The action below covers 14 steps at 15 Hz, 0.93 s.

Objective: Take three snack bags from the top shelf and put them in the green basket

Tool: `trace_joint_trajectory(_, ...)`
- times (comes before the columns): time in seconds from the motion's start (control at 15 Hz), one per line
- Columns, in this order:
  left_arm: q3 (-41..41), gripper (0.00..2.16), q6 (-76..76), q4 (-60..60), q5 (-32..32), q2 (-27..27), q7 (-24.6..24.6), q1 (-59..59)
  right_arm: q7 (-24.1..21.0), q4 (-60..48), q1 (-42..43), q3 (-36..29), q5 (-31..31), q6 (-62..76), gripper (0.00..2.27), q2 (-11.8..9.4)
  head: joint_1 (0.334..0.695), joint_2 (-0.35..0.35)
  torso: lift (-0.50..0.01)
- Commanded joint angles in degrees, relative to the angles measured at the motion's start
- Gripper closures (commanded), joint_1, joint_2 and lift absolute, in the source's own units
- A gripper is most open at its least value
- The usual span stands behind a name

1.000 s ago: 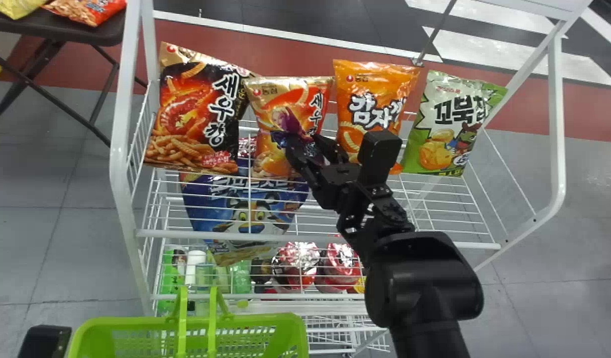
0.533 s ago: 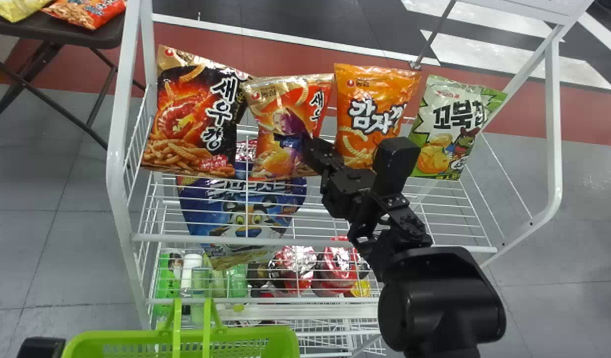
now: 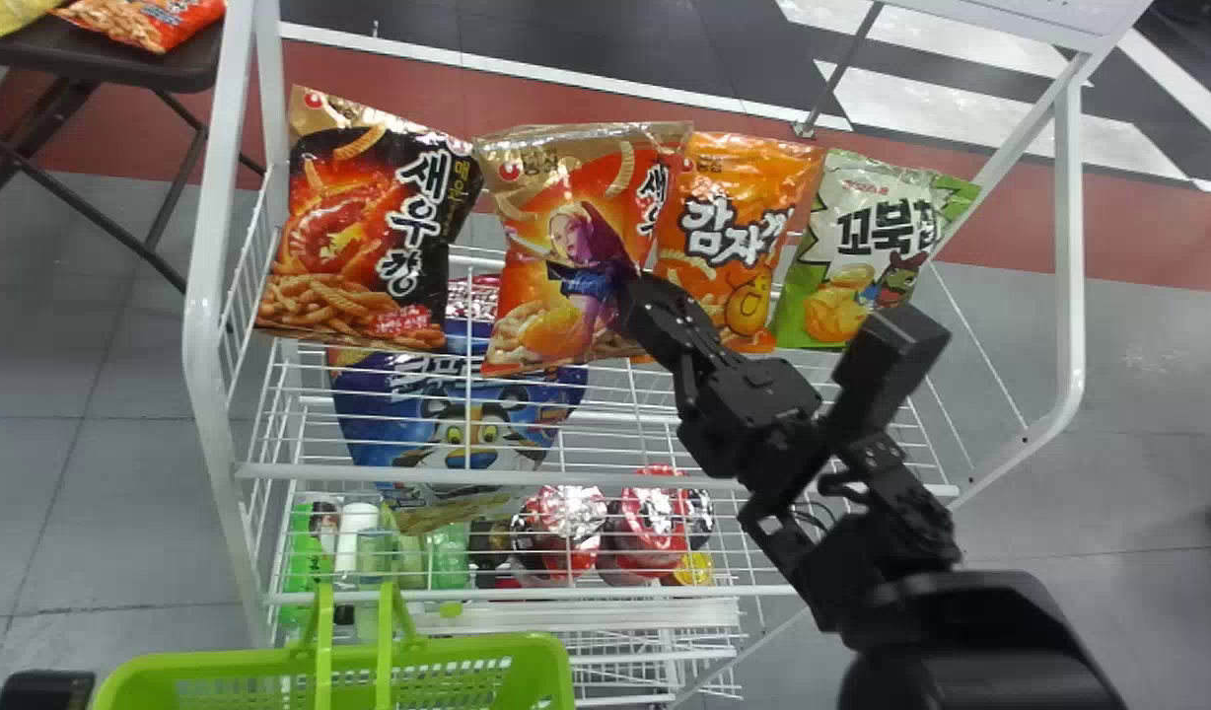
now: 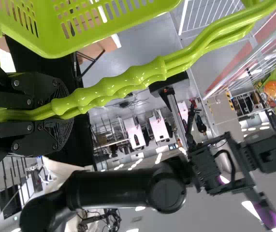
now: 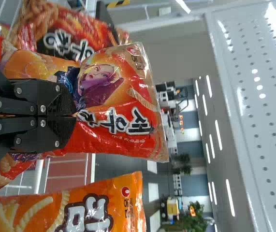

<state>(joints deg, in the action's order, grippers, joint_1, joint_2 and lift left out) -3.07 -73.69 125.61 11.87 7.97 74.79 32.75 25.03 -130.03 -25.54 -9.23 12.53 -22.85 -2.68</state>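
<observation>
In the head view my right gripper (image 3: 637, 296) is at the front of the orange-red shrimp snack bag (image 3: 576, 247), above the top shelf's wire floor. The right wrist view has the right gripper (image 5: 75, 116) closed on the middle of that bag (image 5: 104, 96). Left of it stands a black-and-red bag (image 3: 369, 232); to its right are an orange bag (image 3: 729, 237) and a green-white bag (image 3: 857, 256). My left gripper (image 4: 46, 113) is shut around the handle (image 4: 128, 84) of the green basket (image 4: 65, 43), which hangs before the rack (image 3: 556, 656).
The white rack's front rail (image 3: 566, 477) runs between the shelf and the basket, and its left post (image 3: 206, 296) rises beside the black-and-red bag. Lower shelves hold a blue cereal bag (image 3: 458, 424), bottles and red cups. A dark table (image 3: 103, 59) stands back left.
The shrimp snack bag has come forward and up with my right gripper, now overlapping the orange bag in the head view. The right forearm has swung toward the right. The basket looks slightly shifted left.
</observation>
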Motion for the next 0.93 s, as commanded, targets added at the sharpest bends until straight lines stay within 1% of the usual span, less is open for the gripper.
trace_joint_trajectory(0.0,-0.2,1.93,0.6,0.3,0.3,-0.1,0.0,-0.1,2.2,-8.8,-7.8,-2.6,2.1,-3.0,2.10,0.3,0.695,-0.350,-0.037)
trace_joint_trajectory(0.13,0.4,1.93,1.3,0.8,1.1,-0.2,0.2,0.5,6.1,-12.3,-12.7,-4.4,3.6,-5.2,2.10,0.6,0.695,-0.350,-0.037)
trace_joint_trajectory(0.33,0.5,1.93,2.7,0.9,1.5,-0.5,-0.2,0.5,11.4,-16.2,-18.0,-10.4,9.1,-17.5,2.10,1.3,0.695,-0.350,-0.037)
trace_joint_trajectory(0.47,0.7,1.93,2.7,2.2,1.5,-0.6,-0.5,0.7,15.2,-17.5,-18.7,-14.3,12.5,-30.6,2.10,1.5,0.695,-0.350,-0.037)
trace_joint_trajectory(0.6,0.7,1.93,2.7,3.5,1.5,-0.6,-1.2,1.2,19.4,-17.8,-18.8,-15.9,12.8,-41.5,2.10,1.8,0.695,-0.350,-0.037)
trace_joint_trajectory(0.67,0.8,1.93,2.7,4.0,1.6,-0.6,-1.2,1.4,21.6,-17.7,-19.2,-16.5,13.6,-45.3,2.10,2.6,0.695,-0.350,-0.037)
trace_joint_trajectory(0.73,0.9,1.93,2.7,4.6,1.5,-0.6,-1.4,1.7,22.4,-17.5,-19.5,-16.5,13.7,-48.8,2.11,2.6,0.695,-0.350,-0.037)
trace_joint_trajectory(0.87,0.8,1.93,2.7,5.3,1.6,-0.8,-1.6,2.1,22.9,-14.4,-20.1,-15.8,13.4,-50.9,2.11,2.4,0.695,-0.350,-0.037)
